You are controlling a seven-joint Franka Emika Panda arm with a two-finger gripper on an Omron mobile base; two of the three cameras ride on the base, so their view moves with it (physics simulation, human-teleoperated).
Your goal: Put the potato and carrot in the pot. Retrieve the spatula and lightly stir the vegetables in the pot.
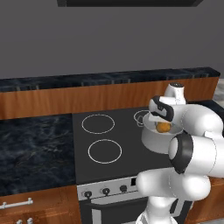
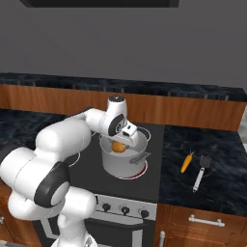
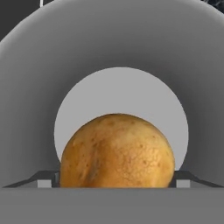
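End effector [image 3: 117,183] is positioned over the pot [image 2: 120,161], fingers spread wide to either side of the potato [image 3: 117,151]; contact with the potato cannot be confirmed. Pot sits on the stove [image 1: 100,148], its pale floor visible below the potato. Carrot [image 2: 186,163] and spatula [image 2: 201,172] lie side by side on the worktop [image 2: 217,159], right of the stove.

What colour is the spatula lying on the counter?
The spatula has a black head and silver-grey handle, clearest in the right base view.
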